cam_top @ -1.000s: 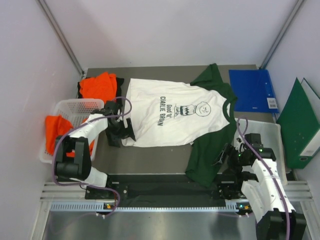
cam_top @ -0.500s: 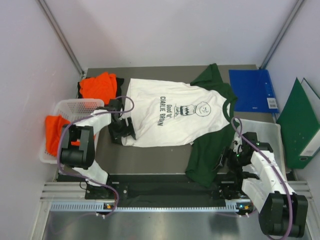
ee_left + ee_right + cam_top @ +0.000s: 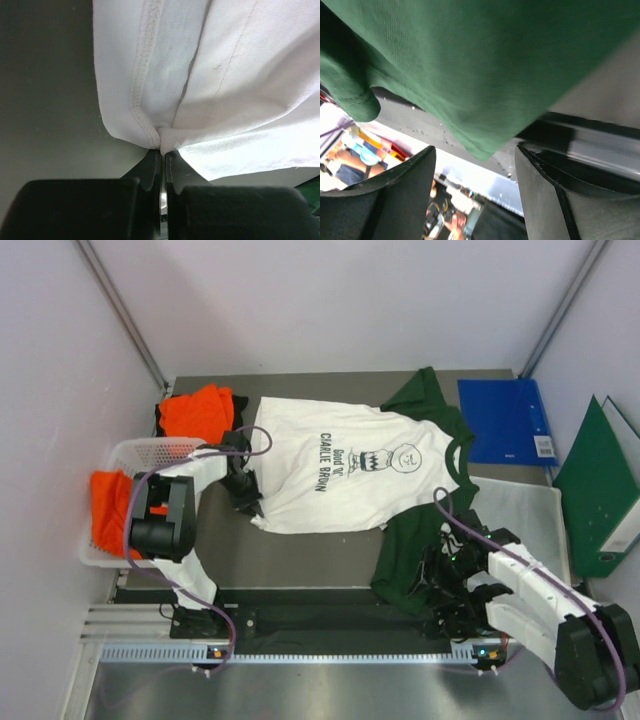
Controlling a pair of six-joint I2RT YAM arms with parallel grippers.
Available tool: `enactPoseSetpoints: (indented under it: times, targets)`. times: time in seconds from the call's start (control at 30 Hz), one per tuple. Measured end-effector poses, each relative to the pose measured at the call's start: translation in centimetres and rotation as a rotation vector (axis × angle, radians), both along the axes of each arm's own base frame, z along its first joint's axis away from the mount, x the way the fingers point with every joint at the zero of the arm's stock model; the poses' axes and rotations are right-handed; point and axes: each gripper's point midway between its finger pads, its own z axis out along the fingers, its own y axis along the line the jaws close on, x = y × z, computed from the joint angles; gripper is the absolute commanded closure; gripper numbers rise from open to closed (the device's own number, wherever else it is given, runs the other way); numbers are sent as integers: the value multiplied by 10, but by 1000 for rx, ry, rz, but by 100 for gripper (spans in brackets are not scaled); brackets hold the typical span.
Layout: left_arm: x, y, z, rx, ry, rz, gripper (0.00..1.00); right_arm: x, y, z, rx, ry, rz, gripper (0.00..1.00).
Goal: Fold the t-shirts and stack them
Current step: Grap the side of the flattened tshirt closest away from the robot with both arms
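The left gripper (image 3: 162, 161) is shown clamped on the hem of the Charlie Brown t-shirt (image 3: 225, 75) by its wrist view and the top view; the spread fingers of the right gripper (image 3: 474, 165), by the other wrist view and the top view.

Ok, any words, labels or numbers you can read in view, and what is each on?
"CHARLIE BROWN": black print on the shirt, sideways in the top view.
"Good ol'": smaller line beside it, barely legible.
Blue folder: white label, too small to read.
Green folder: white patch, nothing readable.
Wrist views: no text.
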Motion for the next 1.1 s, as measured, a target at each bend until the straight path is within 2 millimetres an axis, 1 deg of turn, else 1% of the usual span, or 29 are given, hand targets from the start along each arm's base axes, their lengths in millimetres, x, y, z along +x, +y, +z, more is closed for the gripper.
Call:
enactPoseSetpoints:
  times: [0.07, 0.2, 0.27, 0.3, 0.33, 0.4, 0.43, 0.53, 0.6, 0.7, 0.83, 0.9, 0.97, 1.1]
  targets:
    - [2, 0, 1, 1, -2, -2, 100, -4, 8, 0, 3, 28, 17, 36]
    - [8, 1, 2, 15, -10, -5, 100, -6, 18, -2, 1, 63, 17, 37]
    - [11, 2, 3, 22, -19, -8, 100, -8, 23, -4, 2, 88, 24, 50]
    - [13, 3, 4, 25, -24, -9, 100, -8, 26, -4, 2, 94, 28, 68]
    - [16, 3, 5, 28, -30, -12, 100, -9, 27, -6, -1, 101, 34, 79]
    - [17, 3, 6, 31, -33, -12, 100, -10, 29, -10, -18, 115, 47, 96]
    - [18, 4, 6, 32, -35, -12, 100, -11, 29, -12, -24, 123, 52, 99]
    - [18, 4, 7, 35, -35, -14, 100, -7, 28, -13, -58, 123, 56, 100]
    - [17, 5, 8, 38, -31, -15, 100, 2, 29, -8, -77, 88, 55, 100]
    - [13, 6, 9, 47, -14, -13, 100, 18, 33, 10, -76, 16, 48, 100]
    - [2, 11, 18, 69, 9, -8, 100, 30, 36, 44, -53, -76, 40, 100]
    - [-3, 12, 28, 71, 4, -3, 100, 30, 34, 57, -47, -101, 36, 100]
    - [-8, 13, 38, 69, -4, 2, 100, 24, 30, 65, -49, -102, 34, 100]
    - [-20, 14, 50, 70, 7, 14, 100, 4, 17, 68, -80, -64, 35, 100]
